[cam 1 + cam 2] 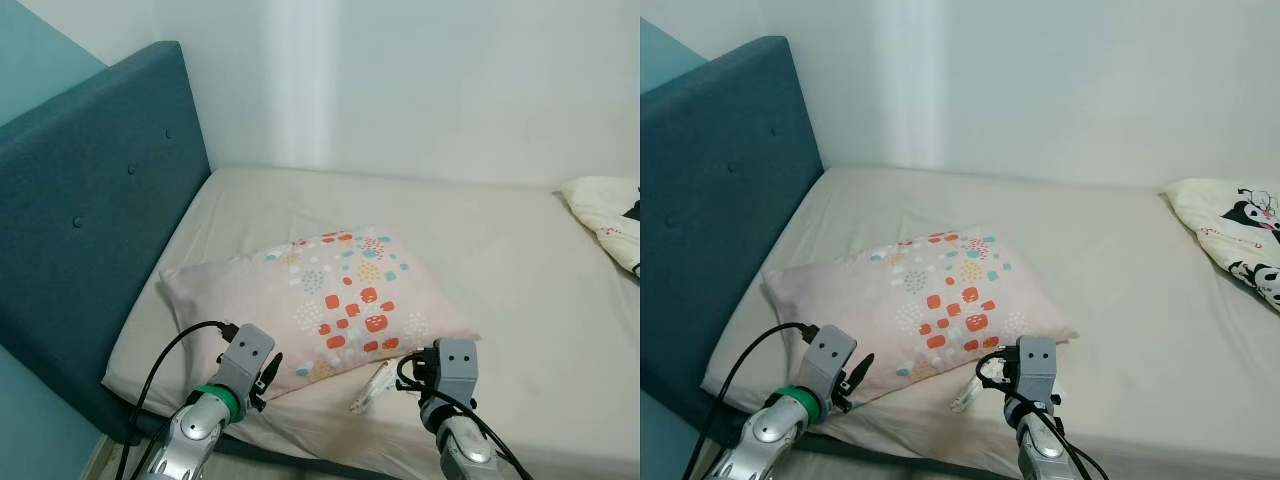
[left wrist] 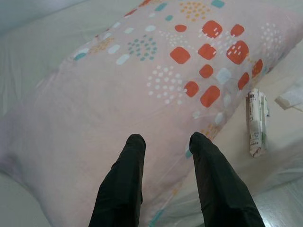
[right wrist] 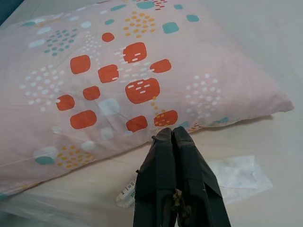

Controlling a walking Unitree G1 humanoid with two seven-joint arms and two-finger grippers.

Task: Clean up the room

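Lying at lower centre, a crumpled wrapper (image 1: 374, 388) rests uncollected on the bed (image 1: 520, 300) beside the patterned pillow (image 1: 320, 300). Right gripper (image 3: 172, 134) hovers closed, empty; left gripper (image 2: 165, 142) spread over pillow. Cleanup barely begun.

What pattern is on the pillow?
Pale pink pillow with orange, teal and white squares and dots, clearest in the right wrist view.

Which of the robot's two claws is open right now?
The left gripper, at the pink patterned pillow's near edge, has its fingers spread. The right gripper has its fingers pressed together.
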